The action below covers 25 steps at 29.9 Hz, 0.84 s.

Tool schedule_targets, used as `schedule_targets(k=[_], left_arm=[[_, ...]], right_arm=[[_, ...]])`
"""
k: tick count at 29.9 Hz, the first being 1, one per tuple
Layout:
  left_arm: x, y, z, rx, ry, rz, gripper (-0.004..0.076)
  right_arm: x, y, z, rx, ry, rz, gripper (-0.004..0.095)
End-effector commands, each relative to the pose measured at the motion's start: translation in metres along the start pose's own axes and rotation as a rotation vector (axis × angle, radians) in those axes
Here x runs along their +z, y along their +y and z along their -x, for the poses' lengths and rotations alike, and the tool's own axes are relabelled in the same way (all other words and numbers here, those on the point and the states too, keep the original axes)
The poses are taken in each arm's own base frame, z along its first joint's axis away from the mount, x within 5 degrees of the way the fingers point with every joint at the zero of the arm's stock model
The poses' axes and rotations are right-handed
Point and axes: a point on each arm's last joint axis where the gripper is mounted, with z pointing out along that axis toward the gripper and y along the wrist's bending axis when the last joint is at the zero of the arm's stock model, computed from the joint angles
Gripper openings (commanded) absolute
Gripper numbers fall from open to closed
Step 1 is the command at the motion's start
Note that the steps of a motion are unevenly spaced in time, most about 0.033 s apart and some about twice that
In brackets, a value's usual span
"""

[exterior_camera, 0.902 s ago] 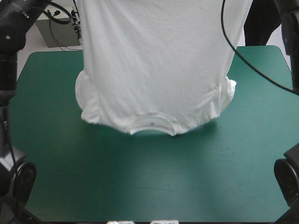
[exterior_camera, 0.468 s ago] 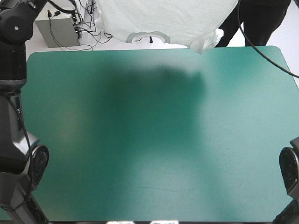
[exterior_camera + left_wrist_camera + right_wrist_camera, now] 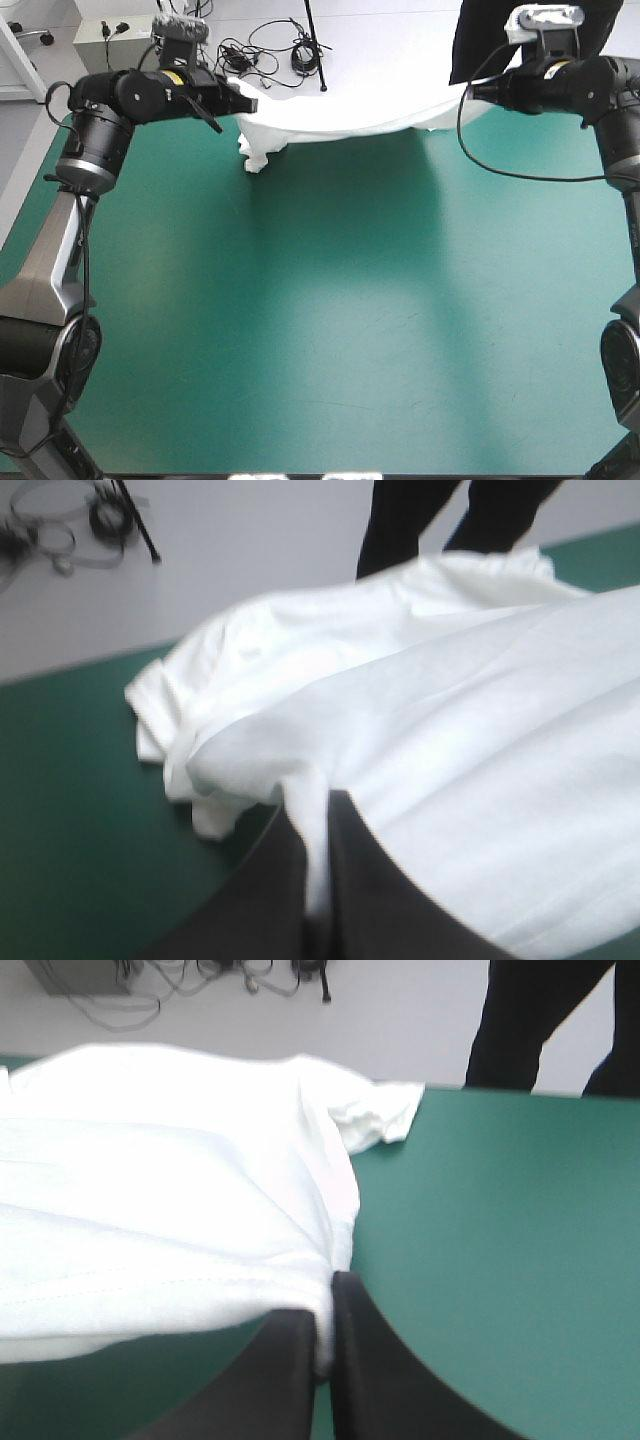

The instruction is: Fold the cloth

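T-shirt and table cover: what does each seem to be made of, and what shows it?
T-shirt: soft white cloth, probably cotton knit, matt; it sags, creases and shows a stitched hem. Table cover: smooth teal-green sheet, faintly sheened with light scuffs; material unclear.

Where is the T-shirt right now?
In the high view, the T-shirt hangs stretched along the far edge of the table, held between the left tool and the right tool.

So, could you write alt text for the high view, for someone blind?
A white T-shirt is stretched between two grippers over the far edge of the teal-green table. The left gripper and right gripper are each shut on one end; a bunch droops near the left one.
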Motion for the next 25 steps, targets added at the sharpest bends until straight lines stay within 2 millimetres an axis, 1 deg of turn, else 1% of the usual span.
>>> schedule_targets(k=[1, 2, 3, 4, 8, 9, 11, 12, 16, 18, 21, 25], left_arm=[[-0.022, -0.007, -0.013, -0.036, -0.005, -0.006, -0.0009], [-0.019, -0.007, -0.025, -0.045, 0.037, -0.010, -0.0009], [-0.017, -0.007, -0.036, -0.055, 0.080, -0.015, -0.0009], [-0.015, -0.009, -0.046, -0.062, 0.117, -0.022, -0.0009], [-0.015, -0.017, -0.089, -0.077, 0.273, -0.047, -0.0009], [-0.016, -0.021, -0.099, -0.078, 0.301, -0.055, -0.0009], [-0.019, -0.029, -0.116, -0.076, 0.350, -0.071, -0.0009], [-0.020, -0.033, -0.126, -0.071, 0.375, -0.080, -0.0009], [-0.031, -0.048, -0.160, -0.059, 0.458, -0.106, -0.0009], [-0.038, -0.052, -0.175, -0.090, 0.491, -0.095, -0.0009], [-0.051, -0.057, -0.193, -0.081, 0.534, -0.081, -0.0009], [-0.066, -0.065, -0.211, -0.086, 0.564, -0.092, -0.0009]], right_arm=[[-0.028, 0.007, -0.011, -0.023, -0.033, 0.009, -0.0017], [-0.027, 0.009, -0.019, -0.030, -0.003, 0.013, -0.0017], [-0.022, 0.012, -0.033, -0.034, 0.045, 0.019, -0.0017], [-0.022, 0.014, -0.042, -0.037, 0.070, 0.023, -0.0017], [-0.015, 0.028, -0.088, -0.081, 0.215, 0.043, -0.0017], [-0.015, 0.032, -0.103, -0.098, 0.255, 0.045, -0.0017], [-0.016, 0.036, -0.122, -0.119, 0.308, 0.042, -0.0017], [-0.017, 0.038, -0.136, -0.129, 0.346, 0.036, -0.0017], [-0.027, 0.042, -0.175, -0.134, 0.433, 0.032, -0.0017], [-0.033, 0.041, -0.190, -0.126, 0.459, 0.037, -0.0017], [-0.042, 0.040, -0.208, -0.116, 0.486, 0.036, -0.0017], [-0.051, 0.039, -0.230, -0.084, 0.536, 0.033, -0.0017]])
